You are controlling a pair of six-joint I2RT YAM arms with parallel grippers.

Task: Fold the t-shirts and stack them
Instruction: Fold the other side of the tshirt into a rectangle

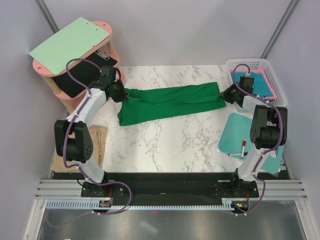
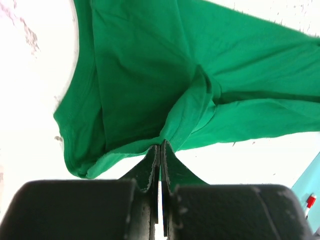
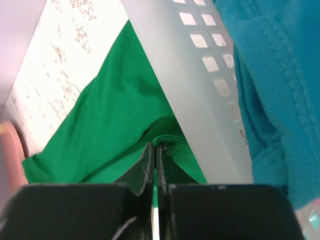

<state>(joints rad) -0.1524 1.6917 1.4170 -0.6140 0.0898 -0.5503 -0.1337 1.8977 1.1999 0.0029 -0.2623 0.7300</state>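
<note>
Stretching across the white marbled table, the dark green cloth t-shirt runs lengthwise from left to right. The left gripper is clamped tight on its left end. The right gripper pinches its right end, just beside the white perforated plastic basket. Marble shows between the shirt and the table's near edge.

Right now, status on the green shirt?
Both shut on green t-shirt: left gripper, right gripper. Stretched between them over table. Close beside right gripper: white basket.

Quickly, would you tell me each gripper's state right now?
Left gripper: shut on the dark green cloth t-shirt.
Right gripper: shut on the same t-shirt.
</note>
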